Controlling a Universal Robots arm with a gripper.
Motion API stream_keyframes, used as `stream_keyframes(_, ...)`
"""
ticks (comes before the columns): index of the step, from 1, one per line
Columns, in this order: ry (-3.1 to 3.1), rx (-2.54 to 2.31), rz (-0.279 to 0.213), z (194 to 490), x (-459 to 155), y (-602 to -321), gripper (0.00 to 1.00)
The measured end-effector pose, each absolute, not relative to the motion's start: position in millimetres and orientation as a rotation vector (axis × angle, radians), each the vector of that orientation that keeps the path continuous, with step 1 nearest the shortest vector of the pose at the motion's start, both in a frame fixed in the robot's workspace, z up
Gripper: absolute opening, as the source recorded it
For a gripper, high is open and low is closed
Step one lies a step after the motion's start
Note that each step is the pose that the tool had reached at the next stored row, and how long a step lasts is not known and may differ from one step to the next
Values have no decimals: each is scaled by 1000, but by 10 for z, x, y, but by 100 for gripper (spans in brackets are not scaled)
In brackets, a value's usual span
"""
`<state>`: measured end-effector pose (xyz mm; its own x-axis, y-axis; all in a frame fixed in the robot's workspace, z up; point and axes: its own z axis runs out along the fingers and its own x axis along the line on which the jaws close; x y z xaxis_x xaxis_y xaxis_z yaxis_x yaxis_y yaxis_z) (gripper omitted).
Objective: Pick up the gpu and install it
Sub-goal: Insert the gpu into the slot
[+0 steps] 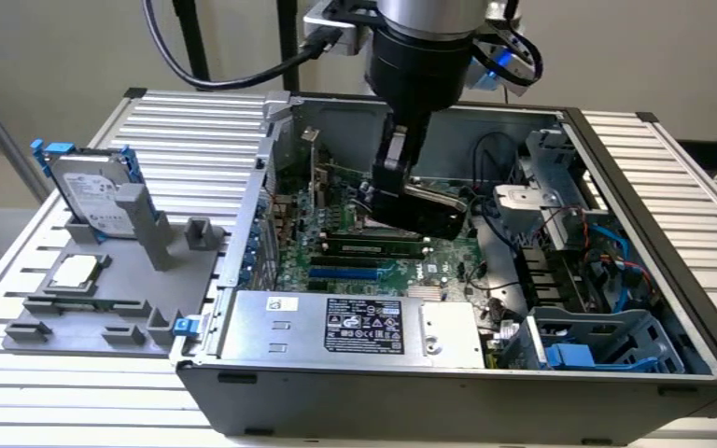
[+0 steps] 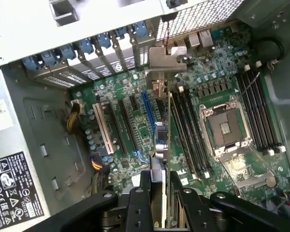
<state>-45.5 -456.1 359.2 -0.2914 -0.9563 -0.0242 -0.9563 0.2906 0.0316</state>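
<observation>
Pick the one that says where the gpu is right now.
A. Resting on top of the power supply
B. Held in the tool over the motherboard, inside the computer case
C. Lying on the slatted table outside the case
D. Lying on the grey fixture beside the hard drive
B: the tool is clamped on the gpu, which hangs edge-down over the motherboard within the computer case.

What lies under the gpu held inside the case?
The green motherboard, with a blue slot and black slots beside the card's edge. The gpu covers the strip directly below it, so any slot there is hidden.
</observation>
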Motion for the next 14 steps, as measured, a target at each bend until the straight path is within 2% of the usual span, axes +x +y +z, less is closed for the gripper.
stream_keyframes(14, 2273, -2161, 69, 3319, -528, -4561, 0)
